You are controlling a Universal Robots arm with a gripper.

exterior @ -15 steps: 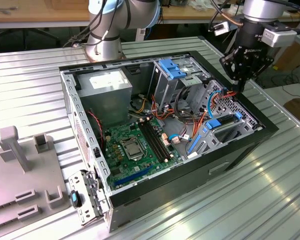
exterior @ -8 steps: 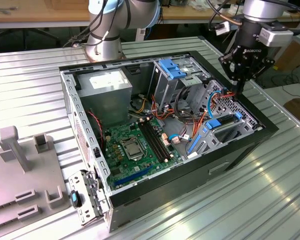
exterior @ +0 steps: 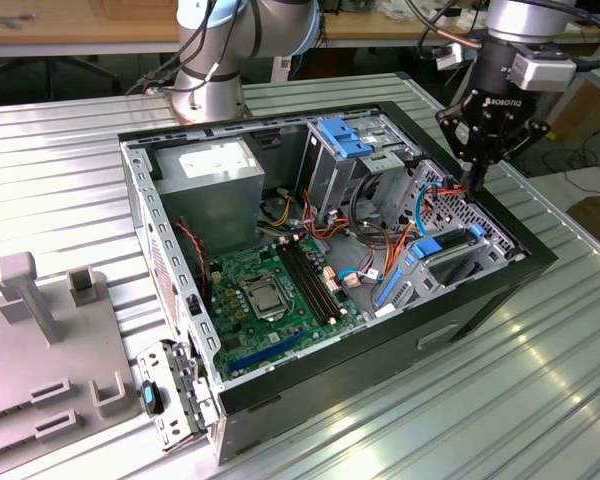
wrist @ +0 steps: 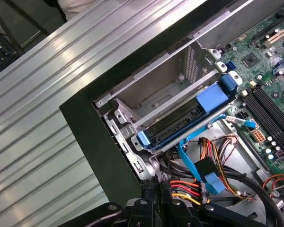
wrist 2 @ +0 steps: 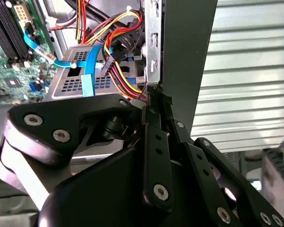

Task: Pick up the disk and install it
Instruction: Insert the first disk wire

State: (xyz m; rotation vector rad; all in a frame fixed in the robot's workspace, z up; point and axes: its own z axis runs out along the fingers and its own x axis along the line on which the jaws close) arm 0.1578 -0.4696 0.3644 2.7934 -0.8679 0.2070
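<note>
Scene: an opened computer case (exterior: 310,400) lies on a ribbed metal worktop (exterior: 60,150), with the arm's gripper (exterior: 470,182) dipped into the corner at the exterior view's right.
Disk: in the first wrist view the disk (wrist: 177,126) sits edge-on in a slot of the drive cage (wrist: 156,90), its blue frame showing along the edge. An empty bay lies beside it.
Jaws: drawn nearly together, most likely closed on the bundle of red and yellow cables at their tips. They stand close to the case wall, near the disk but apart from it.
Step in hand: judged from the disk's place in the cage, the install is at or near its end, and the pick-up is done.
Next move calls for: if the disk is not fully home, a straight push along the slot, kept clear of the cables.
View against view: the first wrist view shows the seated disk. The second wrist view shows the jaw tips against the cables, and the exterior view shows the motherboard (exterior: 270,290) and the whole case.
</note>
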